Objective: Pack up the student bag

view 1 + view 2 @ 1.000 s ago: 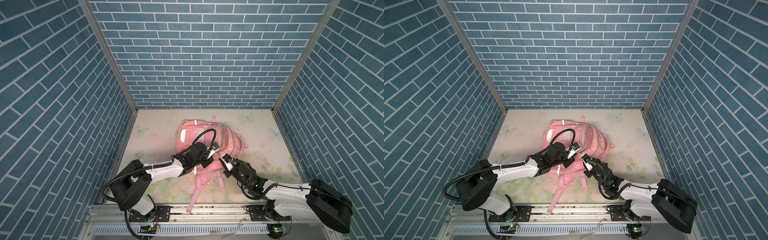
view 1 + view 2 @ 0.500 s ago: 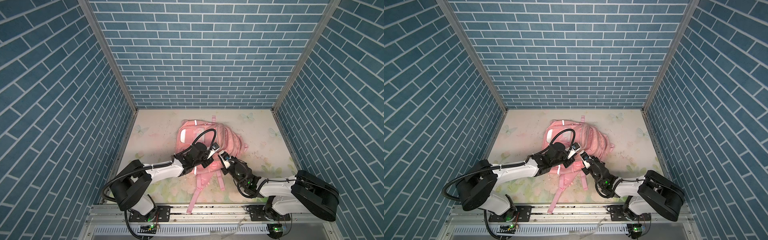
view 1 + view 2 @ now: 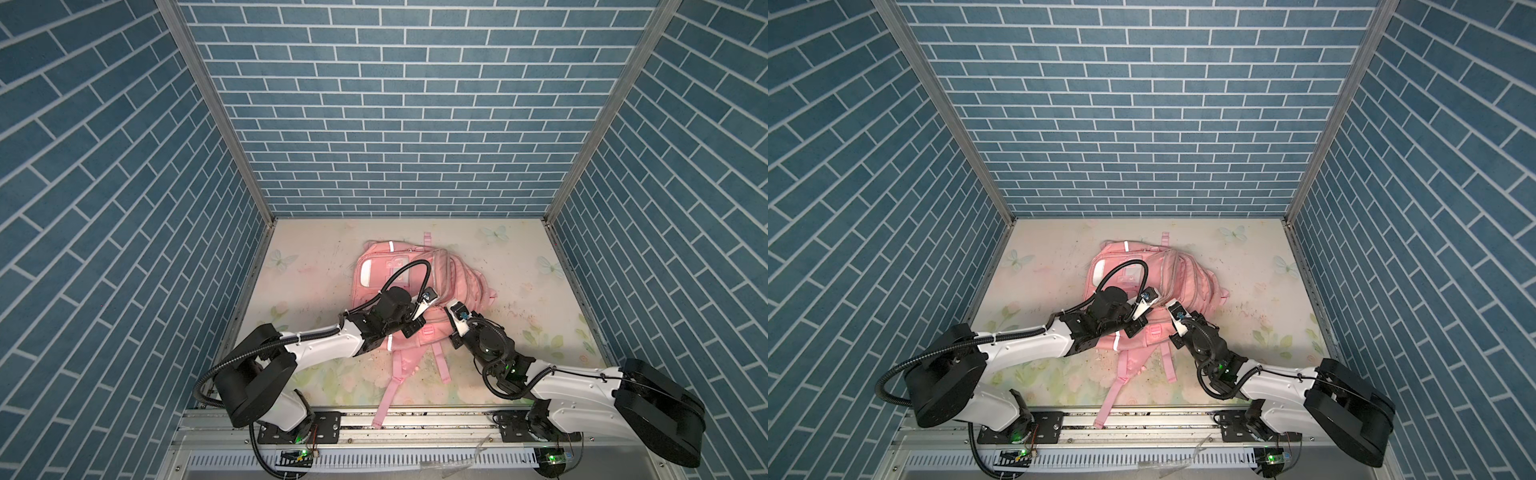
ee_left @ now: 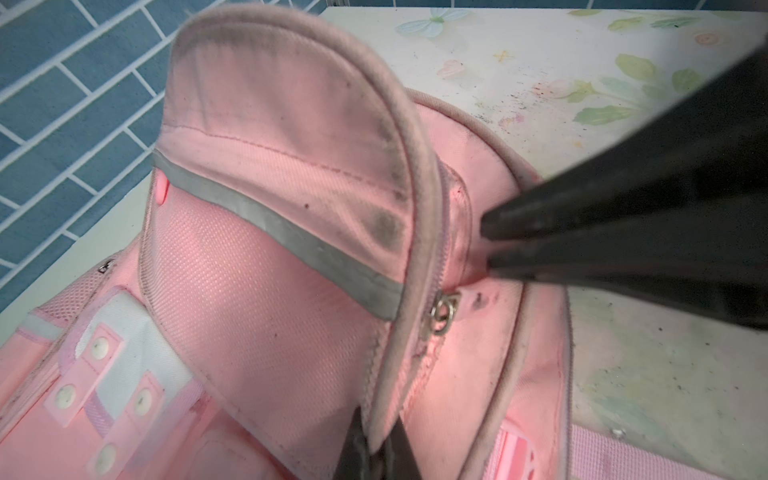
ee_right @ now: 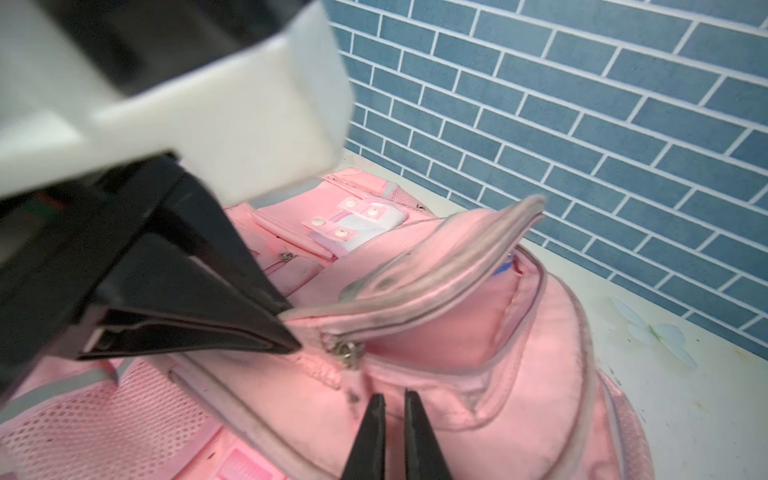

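- Student bag [image 3: 453, 270] lies flat at centre of table [image 3: 540, 340], front pocket flap [image 4: 291, 104] raised.
- Left gripper [image 4: 376, 444] clenched on flap edge piping.
- Right gripper [image 5: 394, 405] slightly open and empty beside zipper pull [image 5: 345, 353].

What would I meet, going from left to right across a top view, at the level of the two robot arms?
In order: left arm's black shoulder housing → left pincer → right pincer → right arm's black shoulder housing. The student bag overlaps both pincers, so it is left out.
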Available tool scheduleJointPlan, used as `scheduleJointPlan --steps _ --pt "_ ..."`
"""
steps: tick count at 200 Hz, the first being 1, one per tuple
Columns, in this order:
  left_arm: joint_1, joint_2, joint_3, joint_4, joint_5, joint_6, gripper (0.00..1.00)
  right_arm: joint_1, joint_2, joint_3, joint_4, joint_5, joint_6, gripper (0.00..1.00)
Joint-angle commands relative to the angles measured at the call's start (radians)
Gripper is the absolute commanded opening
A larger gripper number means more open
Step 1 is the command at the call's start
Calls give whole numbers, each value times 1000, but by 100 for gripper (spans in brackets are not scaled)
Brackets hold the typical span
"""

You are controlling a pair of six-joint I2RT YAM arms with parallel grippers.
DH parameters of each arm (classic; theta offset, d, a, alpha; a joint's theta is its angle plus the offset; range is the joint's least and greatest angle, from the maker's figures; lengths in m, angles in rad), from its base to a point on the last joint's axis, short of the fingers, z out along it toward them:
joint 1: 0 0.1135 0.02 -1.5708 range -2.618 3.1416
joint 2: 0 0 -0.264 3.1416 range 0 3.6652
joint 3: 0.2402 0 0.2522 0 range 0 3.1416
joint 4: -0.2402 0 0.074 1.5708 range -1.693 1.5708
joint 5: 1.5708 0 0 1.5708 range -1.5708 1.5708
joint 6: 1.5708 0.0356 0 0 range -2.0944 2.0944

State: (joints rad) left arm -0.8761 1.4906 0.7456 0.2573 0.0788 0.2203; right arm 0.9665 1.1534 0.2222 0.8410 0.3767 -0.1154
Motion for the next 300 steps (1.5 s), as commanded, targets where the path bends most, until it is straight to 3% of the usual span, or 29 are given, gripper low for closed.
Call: scheduleJointPlan --steps 1,46,99,131,147,184,226,256,300 --pt "-12 -21 26 -12 77 -37 0 -2 9 6 -32 -24 -65 13" --pt "-16 15 85 -22 85 -160 0 11 24 20 0 -80 -124 32" --pt "-23 28 124 -14 84 -248 0 34 -1 5 -6 -81 -42 41" --pt "-24 48 153 -16 80 -322 0 52 76 21 36 14 -25 43" --pt "-26 58 171 -20 83 -354 0 67 129 44 59 126 -20 44" --pt "-34 72 206 -45 62 -375 0 71 219 56 154 305 50 42" --pt "-34 84 215 -52 63 -379 0 70 221 52 180 368 91 34" --pt "-34 80 206 -56 55 -371 0 59 151 12 171 334 123 28" --pt "-35 73 192 -58 48 -363 0 -12 69 -29 134 150 154 22"
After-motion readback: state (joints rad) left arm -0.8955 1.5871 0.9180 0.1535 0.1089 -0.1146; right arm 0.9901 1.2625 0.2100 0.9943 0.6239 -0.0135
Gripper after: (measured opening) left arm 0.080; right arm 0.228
